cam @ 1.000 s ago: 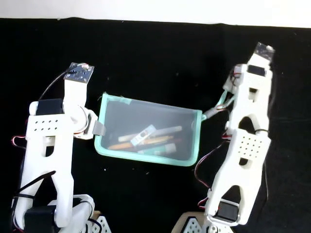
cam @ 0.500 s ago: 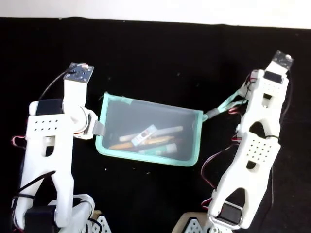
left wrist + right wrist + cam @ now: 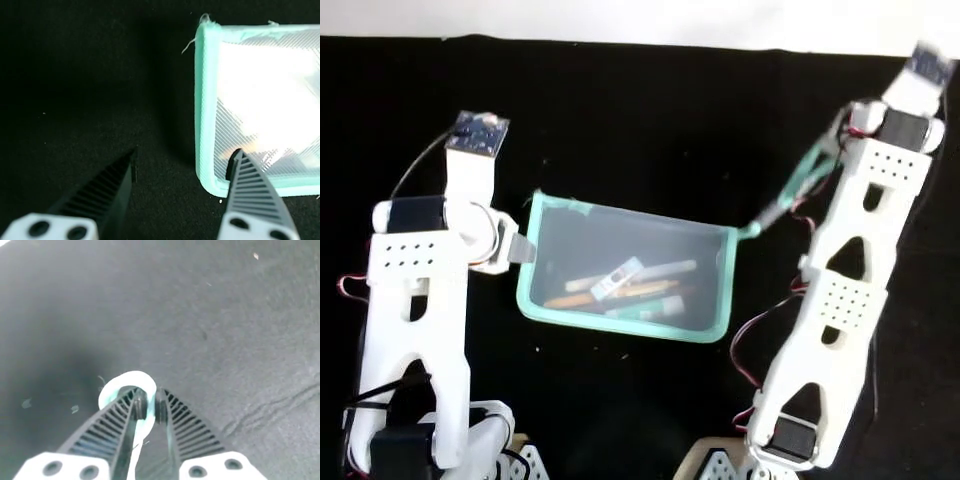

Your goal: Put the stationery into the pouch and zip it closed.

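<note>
Right gripper (image 3: 148, 401) with pull loop (image 3: 125, 375) now farther back and outward from pouch (image 3: 620, 250)

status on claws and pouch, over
Left claw open, at pouch left edge. Right claw shut on zip pull, stretched off the right corner. Stationery inside pouch. Nothing blocking.

Light prob. from overhead, hard glare on pouch (image 3: 265, 90) mesh, soft shadow by right gripper (image 3: 148, 404).

pouch (image 3: 620, 240): mint-green edging, translucent finely striped panel. pull loop (image 3: 127, 385): pale mint. desk (image 3: 650, 120): black. left claw (image 3: 185, 152) and right claw (image 3: 150, 397): black ribbed, white bases. pencil (image 3: 590, 297) orange, pens (image 3: 665, 268) white.
</note>
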